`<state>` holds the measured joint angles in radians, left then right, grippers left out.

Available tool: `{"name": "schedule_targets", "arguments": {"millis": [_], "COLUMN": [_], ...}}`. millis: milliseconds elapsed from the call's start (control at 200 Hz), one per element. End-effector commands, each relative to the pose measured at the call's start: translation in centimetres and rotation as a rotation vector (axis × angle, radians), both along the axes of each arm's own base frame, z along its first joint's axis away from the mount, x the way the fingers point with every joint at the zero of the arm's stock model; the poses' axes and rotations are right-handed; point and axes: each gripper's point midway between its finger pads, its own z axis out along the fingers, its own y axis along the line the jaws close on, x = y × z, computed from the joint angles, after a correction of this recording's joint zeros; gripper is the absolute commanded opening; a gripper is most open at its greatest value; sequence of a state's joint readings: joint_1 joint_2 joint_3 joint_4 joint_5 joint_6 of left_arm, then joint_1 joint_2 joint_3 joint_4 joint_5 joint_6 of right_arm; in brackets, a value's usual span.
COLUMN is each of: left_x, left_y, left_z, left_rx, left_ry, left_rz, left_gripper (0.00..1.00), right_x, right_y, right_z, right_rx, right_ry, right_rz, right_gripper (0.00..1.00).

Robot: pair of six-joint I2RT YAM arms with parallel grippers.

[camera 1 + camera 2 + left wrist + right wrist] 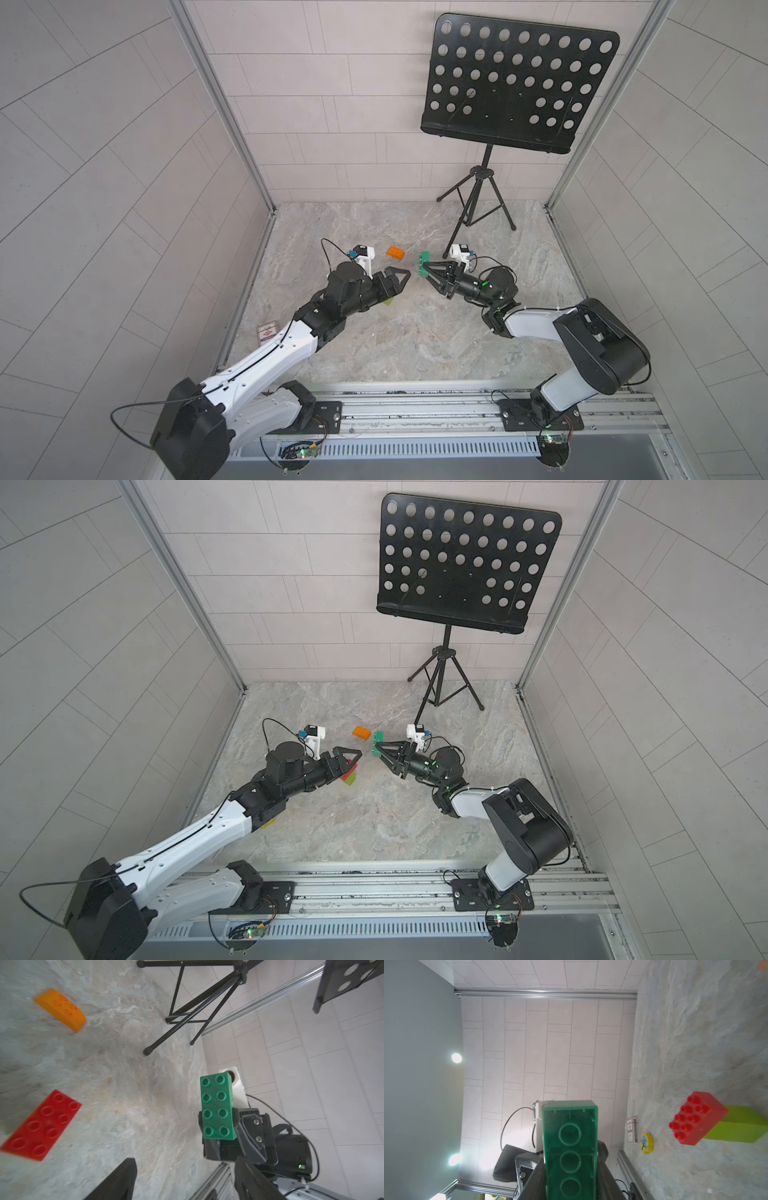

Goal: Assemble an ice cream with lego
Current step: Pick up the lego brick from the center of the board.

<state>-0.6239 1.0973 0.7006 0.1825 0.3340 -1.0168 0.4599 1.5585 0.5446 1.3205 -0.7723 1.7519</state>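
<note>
The right gripper [428, 269] was clenched on one end of a dark green eight-stud plastic brick [423, 261], carried clear of the surface and turned on edge. The left wrist view showed the brick's studded face, the right wrist view only its hollow underside. The left gripper [185, 1184] gaped with nothing between its fingers, facing the right jaws across a short gap. In a top view the left arm hid nearly all of the part-built ice cream [389, 303], leaving a lime sliver. The right wrist view showed it whole: a red eight-stud plastic brick [695, 1118] seated studs-up on a lime-green plastic stem [741, 1126], standing below and to one side of the left jaws. An orange round-topped plastic brick [395, 253] lay loose beyond the gap between both pairs of jaws. A flat yellow plastic piece [647, 1144] and a small printed card [632, 1130] lay well behind the left jaws. Pale tiled walls [332, 104] enclosed the grey marbled tabletop [415, 332], and a black perforated metal music stand [515, 83] stood beyond the right jaws
</note>
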Motion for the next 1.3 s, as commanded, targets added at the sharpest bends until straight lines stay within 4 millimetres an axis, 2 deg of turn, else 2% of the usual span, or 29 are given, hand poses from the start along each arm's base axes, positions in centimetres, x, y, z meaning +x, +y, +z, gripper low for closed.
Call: {"name": "schedule_targets", "arguments": {"millis": [0, 100, 390, 670, 886, 901, 976, 1296], "left_x": [0.9, 1.1, 1.1, 2.3, 2.0, 2.0, 1.9, 2.1], "left_y": [-1.3, -2.3, -3.6, -3.2, -4.0, -4.0, -4.4, -4.6], "left_z": [4.8, 5.5, 5.4, 5.6, 6.1, 6.1, 6.1, 6.0], "left_rx": [-0.206, -0.258, -0.326, -0.378, -0.409, -0.411, -0.41, -0.412], "left_ry": [-0.097, -0.098, -0.06, -0.033, -0.023, -0.021, -0.017, -0.007], "left_rz": [-0.019, -0.062, -0.136, -0.144, -0.2, -0.2, -0.217, -0.216], "left_gripper": [0.8, 0.74, 0.72, 0.66, 0.62, 0.62, 0.61, 0.53], "right_x": [-1.0, -1.1, -1.2, -1.6, -1.6, -1.4, -1.4, -1.2], "right_y": [0.1, 0.2, 0.5, 0.6, 0.5, 0.6, 0.7, 1.0], "right_z": [3.0, 3.5, 4.1, 4.1, 4.3, 5.2, 5.6, 5.4], "right_rx": [0.091, 0.096, 0.092, 0.088, 0.094, 0.103, 0.107, 0.105], "right_ry": [-0.008, -0.008, -0.024, -0.022, -0.019, -0.041, -0.051, -0.037], "right_rz": [0.07, 0.094, 0.136, 0.157, 0.155, 0.157, 0.159, 0.168], "right_gripper": [0.0, 0.0, 0.0, 0.0, 0.0, 0.0, 0.0, 0.0]}}
